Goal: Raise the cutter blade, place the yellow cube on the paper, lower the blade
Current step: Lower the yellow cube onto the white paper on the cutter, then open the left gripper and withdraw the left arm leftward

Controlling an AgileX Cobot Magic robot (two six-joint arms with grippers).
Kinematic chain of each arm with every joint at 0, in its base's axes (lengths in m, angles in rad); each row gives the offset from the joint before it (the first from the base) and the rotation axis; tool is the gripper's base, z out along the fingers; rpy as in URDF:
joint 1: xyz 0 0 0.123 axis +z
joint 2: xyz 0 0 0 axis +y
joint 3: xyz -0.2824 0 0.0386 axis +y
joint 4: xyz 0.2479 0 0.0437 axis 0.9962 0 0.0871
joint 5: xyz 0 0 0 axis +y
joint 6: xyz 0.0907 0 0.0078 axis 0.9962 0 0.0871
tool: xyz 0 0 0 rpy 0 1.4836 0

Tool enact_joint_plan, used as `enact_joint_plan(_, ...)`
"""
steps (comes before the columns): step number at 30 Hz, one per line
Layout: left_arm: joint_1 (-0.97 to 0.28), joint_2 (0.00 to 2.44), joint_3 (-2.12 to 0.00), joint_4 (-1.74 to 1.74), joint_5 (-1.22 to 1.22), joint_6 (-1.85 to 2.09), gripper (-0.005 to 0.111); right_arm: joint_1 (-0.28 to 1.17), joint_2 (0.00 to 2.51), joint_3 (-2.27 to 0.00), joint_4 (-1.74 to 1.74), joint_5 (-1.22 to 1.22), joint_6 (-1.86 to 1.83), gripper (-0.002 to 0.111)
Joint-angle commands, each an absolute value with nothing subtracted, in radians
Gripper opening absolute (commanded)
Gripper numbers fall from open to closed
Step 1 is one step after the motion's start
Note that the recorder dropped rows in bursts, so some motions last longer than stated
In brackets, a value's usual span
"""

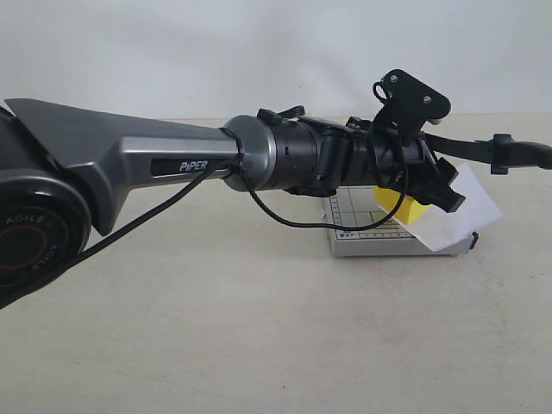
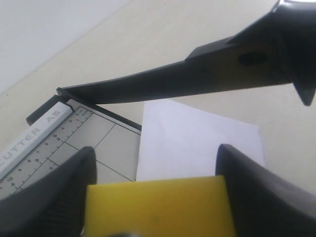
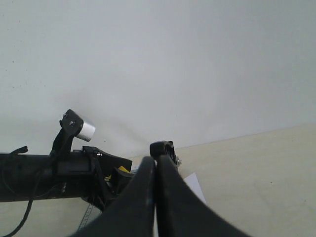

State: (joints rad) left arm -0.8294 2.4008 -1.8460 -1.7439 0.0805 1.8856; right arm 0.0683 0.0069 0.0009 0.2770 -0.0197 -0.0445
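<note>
Nearest the camera it's just bare table (image 1: 216,328), then the big grey left arm (image 1: 129,159) comes in from the left and reaches across to the right half of the scene. At its end the left gripper (image 2: 155,153) is clamped on the yellow cube (image 2: 158,207), one finger on each side face, so the cube goes wherever the arm goes and nothing's been let go of yet. It sits low over the grey cutter board (image 2: 94,143), near the board's right part, but I honestly can't tell if its underside is touching anything. The paper (image 2: 197,138) is just past the cube, partly on the board and hanging off its right end, so the cube looks close to the sheet but not clearly on it. My guess is we're mid-way through step two and the arm is about to open right where it is. Farther back, the cutter blade (image 2: 168,81) is up, angling from its hinge at the board's corner to the handle on the right, which is why there's room to get under it. The right gripper (image 3: 156,165) is pinched tight with no gap between its fingers. It seems to be propping the blade rather than gripping it, can't see the contact though. Plain wall (image 3: 173,64) behind everything
</note>
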Motion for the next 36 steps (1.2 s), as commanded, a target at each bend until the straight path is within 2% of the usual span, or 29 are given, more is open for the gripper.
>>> enact_joint_plan(1,-0.837,2.397,-1.855,-1.744,0.081,1.878,0.058,0.070,0.000,0.000,0.278,-0.027,-0.047,0.000)
enact_joint_plan(10,-0.837,2.397,-1.855,-1.744,0.102,1.878,0.059,0.070,0.000,0.000,0.278,-0.027,-0.047,0.000)
enact_joint_plan(15,-0.837,2.397,-1.855,-1.744,0.104,1.878,0.074,0.070,0.000,0.000,0.278,-0.027,-0.047,0.000)
enact_joint_plan(17,-0.837,2.397,-1.855,-1.744,0.101,1.878,0.076,0.070,0.000,0.000,0.278,-0.027,-0.047,0.000)
enact_joint_plan(32,-0.837,2.342,-1.855,-1.744,0.061,1.878,0.075,0.070,0.000,0.000,0.278,-0.027,-0.047,0.000)
enact_joint_plan(34,-0.838,2.314,-1.855,-1.744,0.049,1.878,0.073,0.070,0.000,0.000,0.278,-0.027,-0.047,0.000)
enact_joint_plan(36,-0.838,2.282,-1.853,-1.744,0.049,1.867,0.065,0.070,0.000,0.000,0.278,-0.027,-0.047,0.000)
